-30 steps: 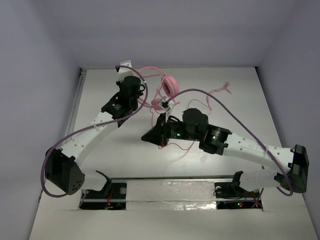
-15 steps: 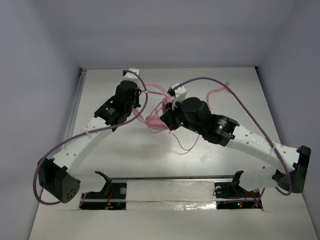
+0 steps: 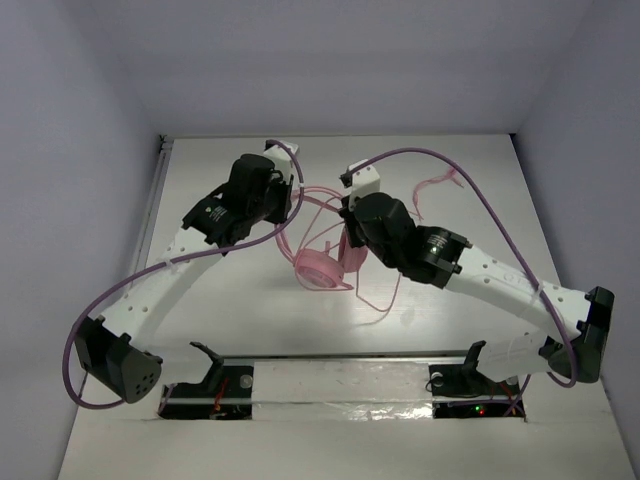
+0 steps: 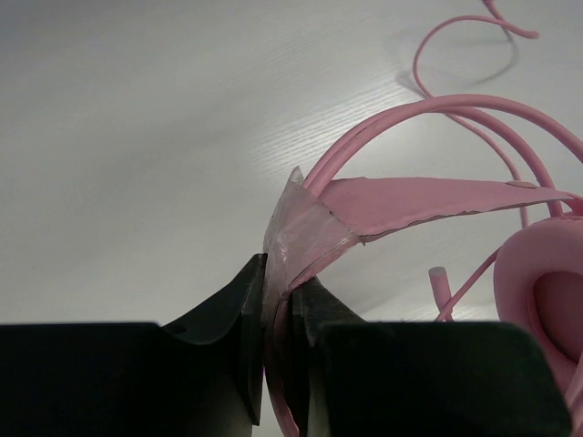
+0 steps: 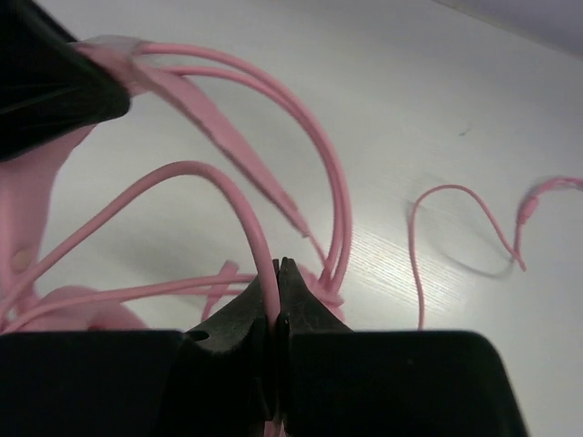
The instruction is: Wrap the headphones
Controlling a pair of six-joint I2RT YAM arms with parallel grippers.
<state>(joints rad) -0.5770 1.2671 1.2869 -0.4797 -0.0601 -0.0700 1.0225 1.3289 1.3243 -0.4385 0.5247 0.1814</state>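
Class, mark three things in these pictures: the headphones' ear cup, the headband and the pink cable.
ear cup [image 3: 320, 268]: top external view, on the round pad's face.
headband [image 4: 437, 195]: left wrist view, on the flat inner strap.
cable [image 5: 189, 167]: right wrist view, on the crest of the nearest arc.

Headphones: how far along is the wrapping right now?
Early. Done: both grips are set. In hand: the left gripper pinches the headband; the right gripper pinches the cable. Left: more cable turns to make around the headphones, and much cable trails loose on the table.
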